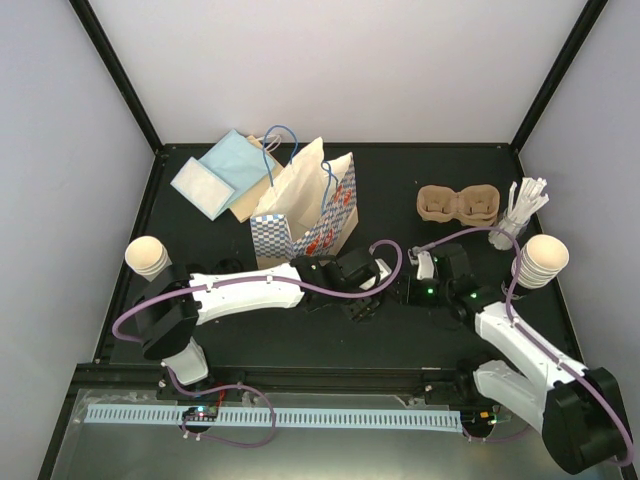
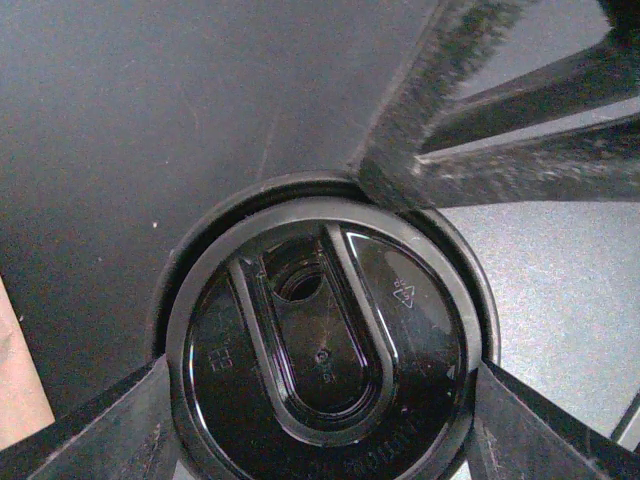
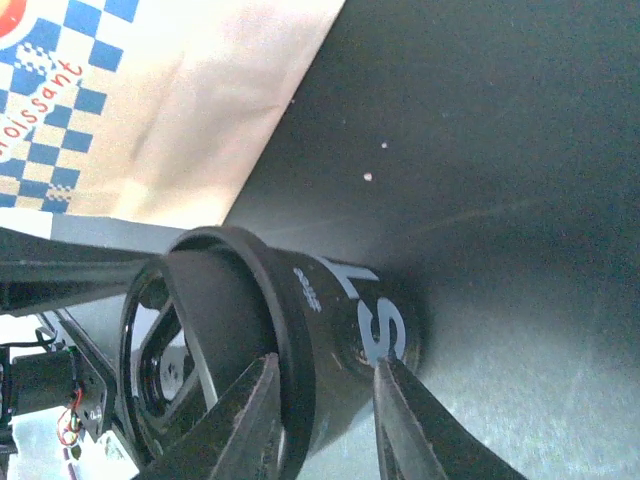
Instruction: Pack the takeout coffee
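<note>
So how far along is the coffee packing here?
Done: nothing packed yet; the tray stands empty and the cups wait in stacks. In hand: the left gripper clasps a lid atop a black cup, the right gripper at the cup's side. Left: set cups in the tray and lid them.

Top view looking down from behind, wrist views close, sharing lid [image 2: 320,370]

Bright, even overhead light; glare streaks the black lid [image 2: 325,370], close fingers [image 2: 520,430] blur.
</note>
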Robot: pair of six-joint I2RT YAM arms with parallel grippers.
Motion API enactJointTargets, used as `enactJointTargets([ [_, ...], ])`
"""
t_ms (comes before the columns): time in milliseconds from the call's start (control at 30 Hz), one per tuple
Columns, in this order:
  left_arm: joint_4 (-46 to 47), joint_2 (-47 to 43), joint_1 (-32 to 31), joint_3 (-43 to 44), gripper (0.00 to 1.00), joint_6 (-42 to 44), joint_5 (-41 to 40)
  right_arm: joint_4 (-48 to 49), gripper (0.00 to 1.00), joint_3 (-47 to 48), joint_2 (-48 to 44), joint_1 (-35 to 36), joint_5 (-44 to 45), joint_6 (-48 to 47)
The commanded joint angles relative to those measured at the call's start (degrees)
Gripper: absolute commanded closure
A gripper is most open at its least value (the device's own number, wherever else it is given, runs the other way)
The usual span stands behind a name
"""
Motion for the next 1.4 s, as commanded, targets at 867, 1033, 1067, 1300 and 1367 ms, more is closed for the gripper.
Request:
enactJointTargets([
  [867,-9.0,-1.3,-2.0,-5.7,0.4,19.9,6.7,3.8,0.61,0.3,5.5,-2.5,-18.5,-6.0],
  [1033,-9.0,-0.1,-2.0,-4.6,0.4,20.1,6.4,5.6,0.62,-0.2,8.6,-2.5,-17.8,-5.6],
  [1067,-8.9,-0.1,-2.1,-4.4,0.4,20.1,6.3,6.6,0.62,-0.5,9.6,-2.5,-17.9,-5.3],
  [1300,-10.5,2.7,-2.0,-1.5,0.4,19.8,4.9,11.7,0.66,-2.7,14.3,-2.5,-17.6,-3.9],
  [1367,-11.7,4.2,-1.9,0.1,0.4,19.0,4.2,13.4,0.69,-4.1,14.7,-2.5,-17.3,-2.9],
])
